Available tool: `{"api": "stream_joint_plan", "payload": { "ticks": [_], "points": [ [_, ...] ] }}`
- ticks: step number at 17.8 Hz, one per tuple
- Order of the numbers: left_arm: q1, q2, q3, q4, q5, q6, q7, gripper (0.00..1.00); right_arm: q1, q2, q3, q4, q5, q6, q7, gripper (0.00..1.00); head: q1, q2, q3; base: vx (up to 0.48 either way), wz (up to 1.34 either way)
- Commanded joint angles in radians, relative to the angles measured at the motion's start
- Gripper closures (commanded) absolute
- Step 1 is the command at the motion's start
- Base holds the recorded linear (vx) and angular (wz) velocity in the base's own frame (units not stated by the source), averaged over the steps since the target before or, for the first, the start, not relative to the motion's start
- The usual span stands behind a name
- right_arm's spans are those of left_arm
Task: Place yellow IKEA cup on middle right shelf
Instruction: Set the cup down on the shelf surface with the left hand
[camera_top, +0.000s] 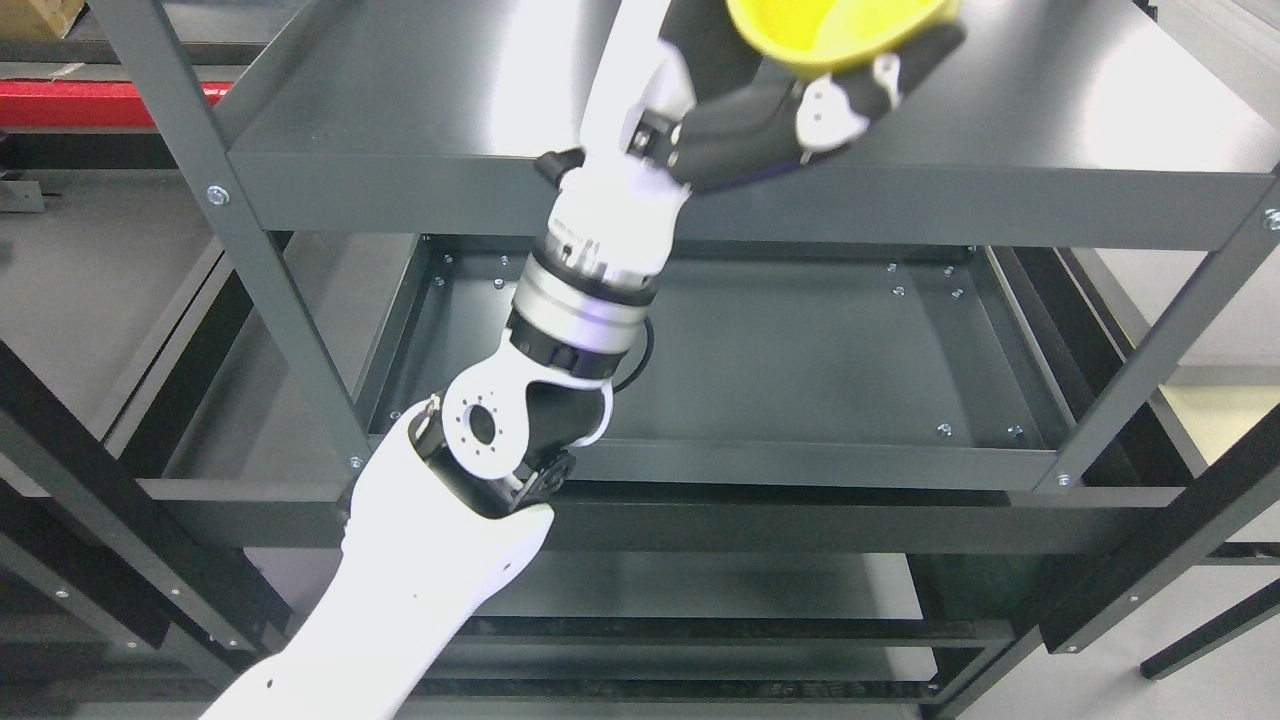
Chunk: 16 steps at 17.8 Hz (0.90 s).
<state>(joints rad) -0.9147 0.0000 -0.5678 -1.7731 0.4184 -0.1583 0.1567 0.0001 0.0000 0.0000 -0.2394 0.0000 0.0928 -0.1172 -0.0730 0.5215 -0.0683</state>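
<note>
Left hand (800, 95) is gripping the yellow cup (835, 30) from below, dark fingers (885, 70) curled around its lower wall; the cup is sitting at the top edge of the view, cut off by the frame, so its rim and tilt cannot be read fully. It is hovering above the grey shelf (1050, 120), over the right half of that board, and whether its base is touching the surface cannot be told from here. The left arm (560, 340) is reaching up from the lower left, crossing in front of the lower tray (800, 360), which is lying well below the cup. The right arm is not showing. Judgement: the carry is nearly finished and the step in hand is the set-down. To do it well, the wrist should be levelling the cup so the base comes down flat, since a tilted base would be rocking on release. The descent should be slow and straight, keeping the cup well inside the shelf's front lip (900, 210) and clear of the right post (1170, 340). Fingers should be opening only once the base is resting on the board, then drawing back low and sideways so knuckles are not clipping the cup wall. Main risk: a light plastic cup tipping or sliding on the smooth metal as the fingers are letting go.
</note>
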Motion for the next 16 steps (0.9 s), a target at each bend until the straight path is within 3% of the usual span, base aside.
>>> {"api": "stream_joint_plan", "payload": {
  "ticks": [1, 4, 12, 16],
  "points": [
    [-0.148, 0.017, -0.049, -0.002, 0.156, 0.273, 0.163, 1.0, 0.014, -0.017, 0.017, 0.0, -0.025, 0.001, 0.001, 0.01, 0.0, 0.0, 0.0, 0.0, 0.0],
    [-0.216, 0.017, -0.035, 0.017, 0.324, 0.396, 0.331, 1.0, 0.014, -0.017, 0.017, 0.0, -0.025, 0.001, 0.001, 0.01, 0.0, 0.0, 0.0, 0.0, 0.0],
    [-0.279, 0.017, 0.011, 0.213, 0.457, 0.684, 0.346, 1.0, 0.014, -0.017, 0.017, 0.0, -0.025, 0.001, 0.001, 0.01, 0.0, 0.0, 0.0, 0.0, 0.0],
    [-0.291, 0.017, 0.031, 0.294, 0.445, 0.701, 0.346, 0.92, 0.014, -0.017, 0.017, 0.0, -0.025, 0.001, 0.001, 0.01, 0.0, 0.0, 0.0, 0.0, 0.0]
  ]
}}
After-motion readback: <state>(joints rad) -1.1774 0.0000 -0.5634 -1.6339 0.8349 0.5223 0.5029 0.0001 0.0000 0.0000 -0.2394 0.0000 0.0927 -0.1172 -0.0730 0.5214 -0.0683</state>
